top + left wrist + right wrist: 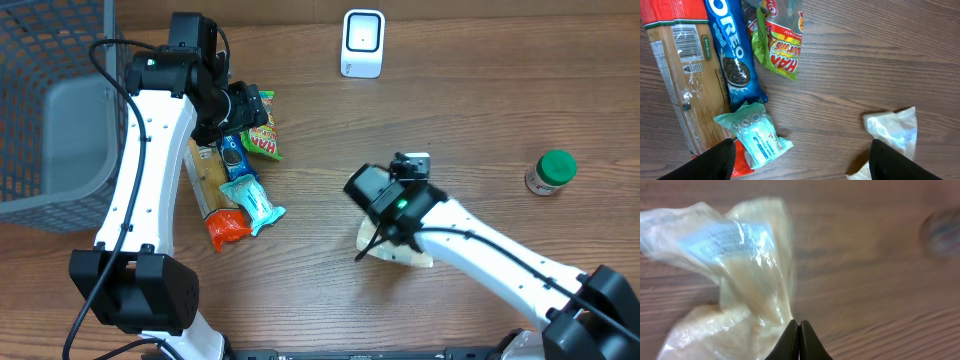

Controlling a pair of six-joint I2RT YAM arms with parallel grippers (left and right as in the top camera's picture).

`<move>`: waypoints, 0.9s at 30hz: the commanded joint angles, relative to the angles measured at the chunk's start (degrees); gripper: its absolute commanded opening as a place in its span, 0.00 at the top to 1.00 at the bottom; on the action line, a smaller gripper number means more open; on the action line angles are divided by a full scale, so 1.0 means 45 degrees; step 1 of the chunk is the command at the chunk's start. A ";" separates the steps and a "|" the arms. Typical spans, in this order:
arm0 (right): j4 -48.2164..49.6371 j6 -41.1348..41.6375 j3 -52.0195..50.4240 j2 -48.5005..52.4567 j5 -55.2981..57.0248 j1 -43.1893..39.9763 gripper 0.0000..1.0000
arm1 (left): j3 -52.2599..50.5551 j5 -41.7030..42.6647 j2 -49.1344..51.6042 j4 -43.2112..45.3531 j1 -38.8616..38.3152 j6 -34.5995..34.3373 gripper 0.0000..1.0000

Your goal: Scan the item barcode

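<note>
Grey mesh basket (pixel 60 120) far left. Left gripper (pixel 801 157) spread wide, grasping nothing, over blue Oreo biscuit pack (pixel 732 55) and teal plastic pouch (pixel 756 136). White barcode scanner (pixel 362 43) at back centre. Right gripper (pixel 799 326) clenched, pinching clear plastic bag of pale contents (pixel 740 270) on wooden table (pixel 470 90), well apart from scanner. Green-lidded jar (pixel 550 172) far right.

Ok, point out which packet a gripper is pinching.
The clear pale bag, alone mid-table: the right gripper is shut on its edge. The Oreo pack, Haribo bag and teal packet lie ungripped.
</note>
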 commanded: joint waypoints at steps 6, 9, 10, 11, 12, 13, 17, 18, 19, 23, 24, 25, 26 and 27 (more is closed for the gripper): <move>-0.0194 -0.1345 0.0267 0.0005 0.6829 0.1676 0.96 | -0.0223 0.0189 0.0146 -0.0102 -0.0019 0.0015 0.27; -0.0287 -0.0248 0.0355 -0.0010 0.3560 0.1146 0.96 | -0.0787 0.1326 0.0146 0.0000 -0.0233 0.0559 0.33; -0.0369 0.0442 0.0389 -0.0034 0.2569 0.0758 0.96 | -0.1010 0.1535 0.0146 0.0058 -0.0311 0.0646 0.35; -0.0476 0.1171 0.0432 -0.0073 0.1617 0.0248 0.96 | -0.1253 0.1651 0.0146 0.0131 -0.0398 0.0651 0.36; -0.0520 0.1511 0.0481 -0.0141 0.0855 -0.0214 0.96 | -0.1540 0.1719 0.0146 0.0257 -0.0520 0.0670 0.36; -0.0510 0.1472 0.0573 -0.0243 -0.0087 -0.0806 0.96 | -0.1836 0.1836 0.0146 0.0413 -0.0656 0.0685 0.35; -0.0350 -0.0743 0.1054 -0.0816 -0.4085 -0.2977 0.83 | -0.2778 0.2560 0.0146 0.1020 -0.1326 0.1030 0.33; -0.0199 -0.1491 0.1107 -0.0942 -0.5217 -0.3492 0.75 | -0.2934 0.2691 0.0146 0.1209 -0.1515 0.1059 0.31; 0.0005 -0.2317 0.1112 -0.1093 -0.6606 -0.4109 0.69 | -0.3094 0.2885 0.0146 0.1423 -0.1739 0.1054 0.29; 0.0126 -0.4012 0.1098 -0.1175 -1.0622 -0.6256 0.56 | -0.3716 0.3220 0.0175 0.2560 -0.2657 0.0967 0.24; 0.0121 -0.4376 0.1093 -0.1175 -1.1234 -0.6586 0.55 | -0.3871 0.3230 0.0209 0.2807 -0.2837 0.0903 0.23; 0.0073 -0.4779 0.1093 -0.1175 -1.1866 -0.6980 0.55 | -0.3988 0.3322 0.0311 0.3055 -0.2987 0.0908 0.22; 0.0024 -0.5017 0.1093 -0.1175 -1.2191 -0.7247 0.55 | -0.4065 0.3570 0.0476 0.3288 -0.3138 0.0923 0.21; -0.0029 -0.5168 0.1093 -0.1175 -1.2361 -0.7451 0.55 | -0.4090 0.3852 0.0670 0.3478 -0.3254 0.0976 0.20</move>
